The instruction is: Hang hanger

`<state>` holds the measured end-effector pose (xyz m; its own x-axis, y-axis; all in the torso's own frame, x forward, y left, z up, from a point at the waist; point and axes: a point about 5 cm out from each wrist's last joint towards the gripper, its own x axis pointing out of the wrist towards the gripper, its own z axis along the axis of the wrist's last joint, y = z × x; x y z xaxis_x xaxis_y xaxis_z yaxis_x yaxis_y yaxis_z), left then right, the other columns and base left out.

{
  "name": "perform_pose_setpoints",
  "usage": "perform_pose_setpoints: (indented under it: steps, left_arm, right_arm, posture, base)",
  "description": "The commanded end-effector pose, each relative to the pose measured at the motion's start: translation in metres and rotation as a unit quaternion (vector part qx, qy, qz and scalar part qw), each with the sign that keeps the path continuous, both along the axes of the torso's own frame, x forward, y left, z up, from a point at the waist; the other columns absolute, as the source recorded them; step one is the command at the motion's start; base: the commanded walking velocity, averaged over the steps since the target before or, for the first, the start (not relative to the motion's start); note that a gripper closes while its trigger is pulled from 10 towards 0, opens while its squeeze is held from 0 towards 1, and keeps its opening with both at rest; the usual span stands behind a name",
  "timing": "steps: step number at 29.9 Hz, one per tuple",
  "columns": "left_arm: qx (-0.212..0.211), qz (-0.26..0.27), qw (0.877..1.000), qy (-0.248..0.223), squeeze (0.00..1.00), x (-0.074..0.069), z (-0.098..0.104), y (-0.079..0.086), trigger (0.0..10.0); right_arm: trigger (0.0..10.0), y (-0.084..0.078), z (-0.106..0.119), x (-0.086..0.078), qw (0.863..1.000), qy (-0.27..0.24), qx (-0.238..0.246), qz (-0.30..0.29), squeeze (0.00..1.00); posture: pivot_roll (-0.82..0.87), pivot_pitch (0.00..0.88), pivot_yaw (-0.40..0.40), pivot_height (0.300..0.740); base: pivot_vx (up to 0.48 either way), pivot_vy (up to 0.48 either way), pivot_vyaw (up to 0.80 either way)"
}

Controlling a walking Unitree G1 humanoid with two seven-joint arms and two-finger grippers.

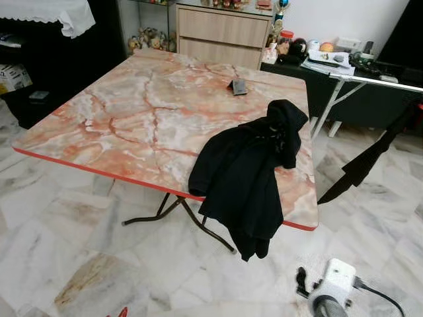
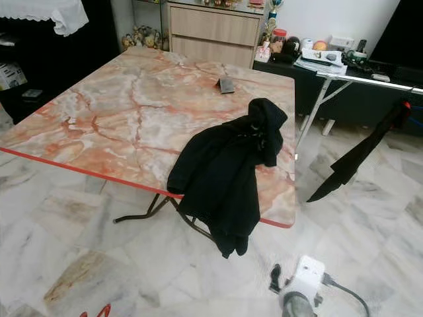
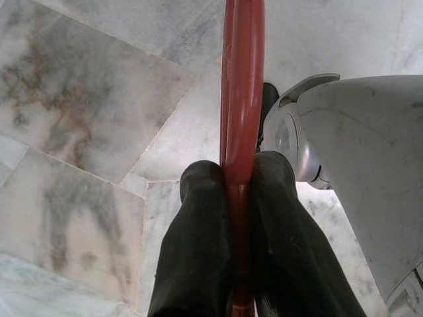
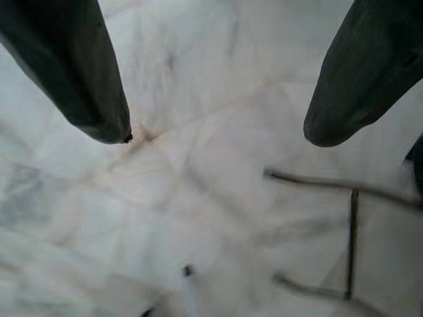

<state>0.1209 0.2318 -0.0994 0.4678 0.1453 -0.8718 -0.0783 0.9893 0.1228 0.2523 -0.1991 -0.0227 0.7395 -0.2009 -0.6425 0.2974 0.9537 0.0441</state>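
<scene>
My left gripper [image 3: 238,173] is shut on a red hanger [image 3: 243,86], whose bar runs straight out between the two black fingers over the marble floor. A red tip of the hanger [image 1: 121,312] shows at the bottom edge of the left eye view. A black jacket [image 1: 248,173] lies on the near right corner of the marble-patterned table [image 1: 132,112], half of it drooping over the red edge. My right gripper [image 4: 218,135] is open, its fingers wide apart above the floor near the table's dark metal legs [image 4: 350,244]. My right wrist [image 1: 330,290] sits low, right of the jacket.
A small dark object [image 1: 238,87] lies at the table's far side. A black garment [image 1: 370,158] hangs from a white rack [image 1: 370,82] at the right. A wooden cabinet [image 1: 221,33] and a dark cluttered desk [image 1: 330,63] stand behind. Marble floor [image 1: 79,251] surrounds the table.
</scene>
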Motion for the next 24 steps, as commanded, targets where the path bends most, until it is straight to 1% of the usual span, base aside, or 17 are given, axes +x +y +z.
perform_pose_setpoints:
  steps: [1,3,6,8,11,12,13,14,15,16,19,20,24]
  left_arm:
    - [-0.022,-0.01,1.0,0.005,0.0,-0.002,-0.004,-0.016,10.0]
    - [-0.022,-0.01,1.0,0.004,0.0,-0.001,-0.004,-0.017,10.0]
    - [-0.022,-0.005,1.0,0.0,0.0,0.0,-0.004,-0.017,10.0]
    - [-0.021,-0.009,1.0,0.001,0.0,0.001,-0.003,-0.016,10.0]
    - [-0.02,-0.011,1.0,0.003,0.0,0.001,-0.003,-0.016,10.0]
    - [-0.02,-0.011,1.0,0.003,0.0,0.001,-0.003,-0.016,10.0]
    - [-0.019,-0.012,1.0,0.004,0.0,0.001,-0.003,-0.016,10.0]
    - [-0.017,-0.014,1.0,0.005,0.0,0.0,-0.003,-0.015,10.0]
    - [-0.017,-0.014,1.0,0.005,0.0,0.0,-0.003,-0.015,10.0]
    - [-0.015,-0.026,1.0,0.008,0.0,0.001,-0.003,-0.015,10.0]
    - [-0.016,-0.029,0.999,0.007,0.0,0.001,-0.003,-0.015,10.0]
    - [-0.014,-0.035,0.999,0.008,0.0,0.001,-0.003,-0.015,10.0]
    - [-0.016,-0.031,0.999,0.005,0.0,0.003,-0.002,-0.016,10.0]
  right_arm:
    - [10.0,0.015,-0.018,-0.008,0.997,0.04,0.0,0.066,0.0]
    - [10.0,0.022,-0.026,-0.014,0.993,0.057,-0.01,0.1,0.0]
    - [10.0,0.027,-0.036,-0.025,0.991,0.082,0.008,0.109,0.0]
    - [10.0,0.032,-0.049,-0.042,0.982,0.121,0.007,0.144,0.0]
    - [10.0,0.031,-0.057,-0.055,0.979,0.146,0.004,0.143,0.0]
    - [10.0,0.031,-0.057,-0.055,0.979,0.146,0.004,0.143,0.0]
    - [10.0,0.03,-0.058,-0.057,0.981,0.147,0.012,0.126,0.0]
    - [10.0,0.031,-0.059,-0.058,0.985,0.14,0.032,0.092,0.0]
    - [10.0,0.031,-0.059,-0.058,0.985,0.14,0.032,0.092,0.0]
    - [10.0,0.033,-0.059,-0.058,0.987,0.135,0.045,0.075,0.0]
    - [10.0,0.034,-0.059,-0.057,0.986,0.138,0.043,0.083,0.0]
    - [10.0,0.034,-0.058,-0.056,0.986,0.137,0.046,0.083,0.0]
    - [10.0,0.033,-0.056,-0.051,0.988,0.134,0.048,0.067,0.0]
  posture:
    - [0.07,0.041,-0.096,0.74]
    - [0.07,0.045,-0.098,0.74]
    - [0.07,0.052,-0.098,0.74]
    - [0.06,0.057,-0.092,0.74]
    - [0.06,0.064,-0.084,0.74]
    - [0.06,0.064,-0.084,0.74]
    - [0.06,0.067,-0.081,0.74]
    - [0.05,0.07,-0.075,0.74]
    - [0.05,0.07,-0.075,0.74]
    - [0.03,0.076,-0.066,0.74]
    - [0.03,0.077,-0.065,0.74]
    - [0.02,0.078,-0.062,0.74]
    - [0.02,0.073,-0.062,0.74]
  base:
    - [0.0,0.0,0.0]
    - [0.0,0.0,0.0]
    - [0.0,0.0,0.0]
    - [0.0,0.0,0.0]
    - [0.0,0.0,0.0]
    - [0.0,0.0,0.0]
    - [0.0,0.0,0.0]
    - [0.0,0.0,0.0]
    - [0.0,0.0,0.0]
    - [0.0,0.0,0.0]
    - [0.0,0.0,0.0]
    - [0.0,-0.341,0.0]
    - [0.0,-0.48,0.0]
